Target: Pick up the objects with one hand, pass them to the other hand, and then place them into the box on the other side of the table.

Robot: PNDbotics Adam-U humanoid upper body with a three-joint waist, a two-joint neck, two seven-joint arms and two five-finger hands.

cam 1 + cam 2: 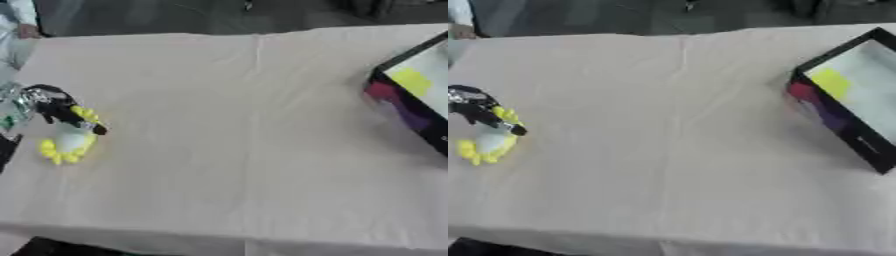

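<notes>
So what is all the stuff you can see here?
toy: one, yellow and white, near the table's left edge, under the left hand.
box: one, black rim, pale inside, at the right side.
patch: one, yellow, inside the box.
tablecloth: one, beige, covering the table.
left hand: one, black and silver, reaching in from the left, fingers on the toy; whether it grips it is unclear.
right hand: not in view.

My table (pixel 245 150) wears a beige cloth, a crease running near to far down its middle. At its left edge a white and yellow object (pixel 68 142) lies on the cloth. At the far right sits a dark-walled box (pixel 846 95), a yellow patch inside.
</notes>
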